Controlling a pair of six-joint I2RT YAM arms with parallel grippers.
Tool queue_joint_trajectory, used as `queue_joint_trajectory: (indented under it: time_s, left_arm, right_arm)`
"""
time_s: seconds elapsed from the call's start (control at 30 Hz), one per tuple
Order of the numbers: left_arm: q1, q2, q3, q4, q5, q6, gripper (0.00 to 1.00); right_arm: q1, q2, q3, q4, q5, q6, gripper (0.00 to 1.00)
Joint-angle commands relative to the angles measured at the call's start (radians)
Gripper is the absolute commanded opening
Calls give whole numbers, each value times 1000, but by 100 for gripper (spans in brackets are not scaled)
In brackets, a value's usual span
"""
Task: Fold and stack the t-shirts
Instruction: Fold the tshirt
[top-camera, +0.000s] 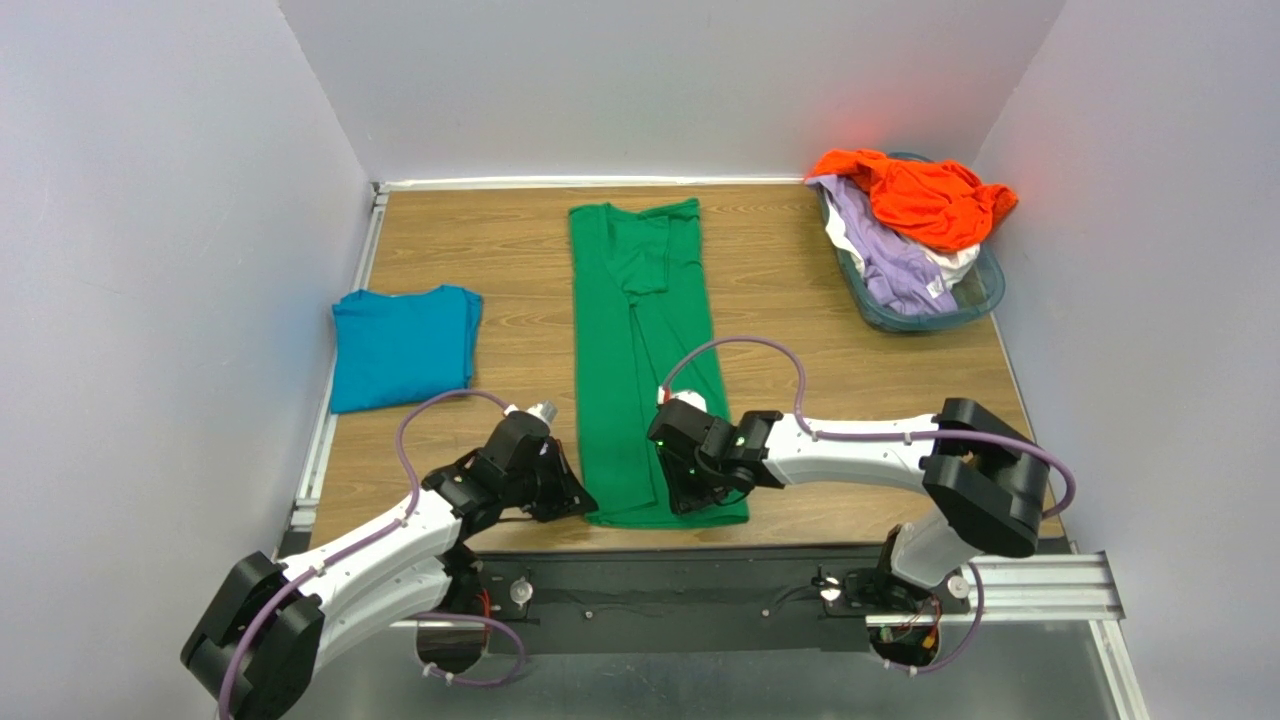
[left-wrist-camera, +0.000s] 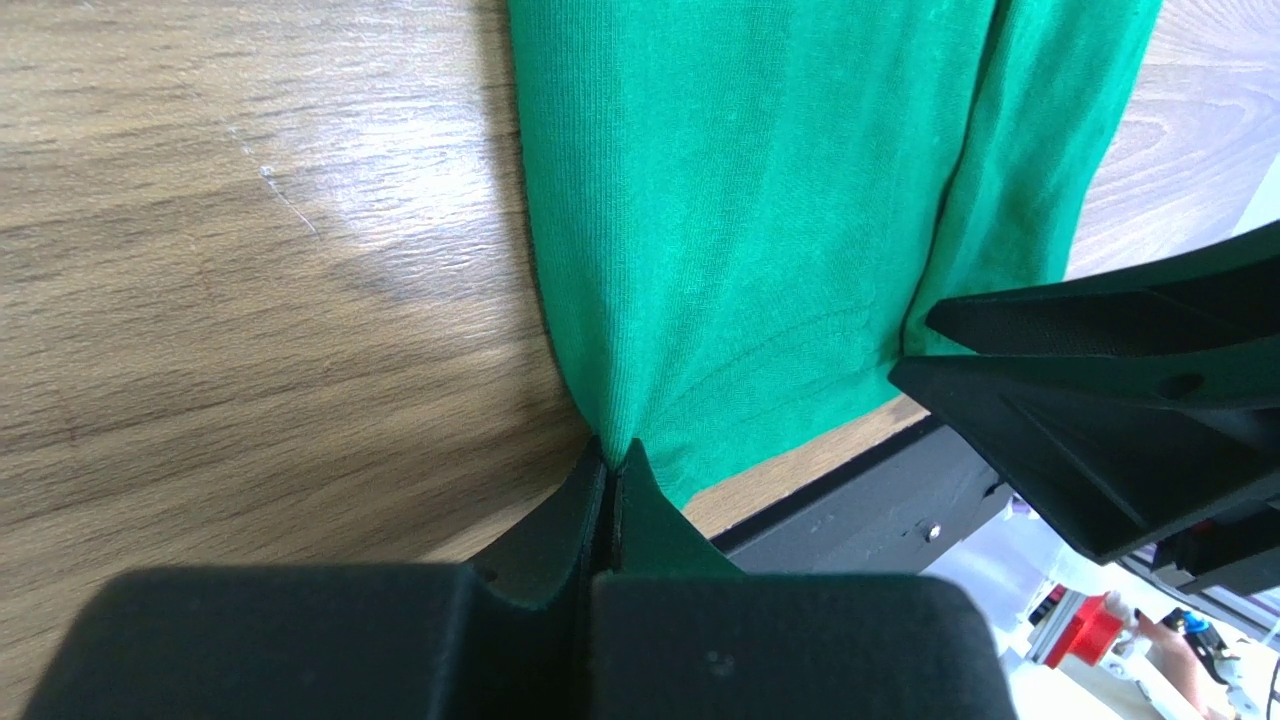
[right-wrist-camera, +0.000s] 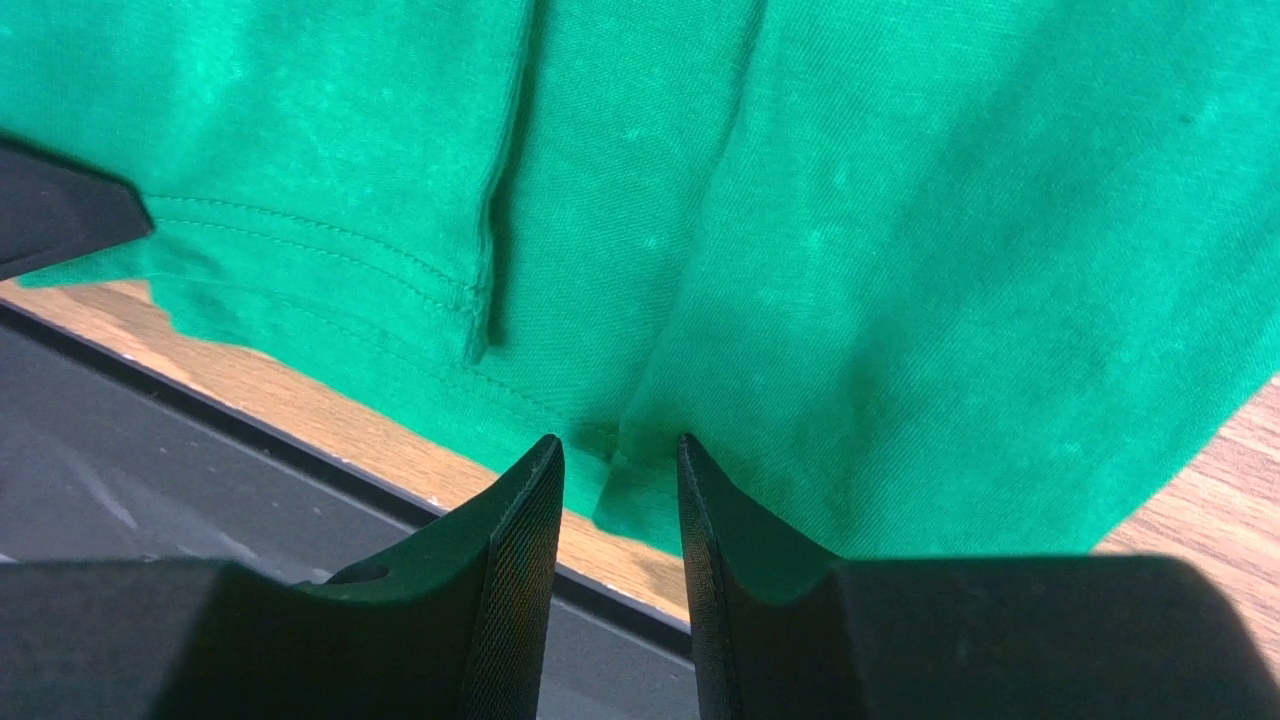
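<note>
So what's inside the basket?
An orange shirt on top, a lavender shirt and a bit of white cloth under it. They fill the basket, so its bottom and anything deeper are hidden.

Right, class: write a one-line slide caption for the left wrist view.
Left fingers pinched shut on an edge of the green t-shirt, which lies on the wooden table.

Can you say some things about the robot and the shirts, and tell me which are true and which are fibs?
1. The left pincer is pinched shut on the green shirt. True.
2. The blue shirt is in the basket. False: the blue shirt lies folded on the table, left of the green shirt.
3. The orange shirt is on top of the pile in the basket. True.
4. The right pincer is squeezed shut. False: its jaws stand apart at the green shirt's hem.
</note>
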Motion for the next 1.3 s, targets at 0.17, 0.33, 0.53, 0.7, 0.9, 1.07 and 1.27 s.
queue_joint_trajectory:
  time_s: [0.17, 0.33, 0.53, 0.7, 0.9, 1.07, 1.27]
  left_arm:
    - [-5, -4, 1, -14, 8, 20, 0]
    - [-7, 5, 4, -14, 10, 24, 0]
    - [-7, 14, 10, -20, 10, 34, 0]
    - [-5, 7, 12, -32, 13, 32, 0]
    - [-7, 4, 13, -40, 13, 29, 0]
    - [-7, 2, 13, -41, 11, 29, 0]
    - [-5, 4, 13, -41, 15, 30, 0]
  right_arm:
    - [13, 52, 31, -55, 34, -29, 30]
    - [15, 42, 37, -58, 34, -18, 18]
    - [15, -20, 43, -73, 37, -15, 14]
    - [15, -55, 42, -82, 31, -12, 8]
    - [15, -67, 45, -90, 32, -15, 1]
    - [15, -89, 65, -91, 16, -11, 1]
    - [16, -143, 68, -88, -29, 2, 1]
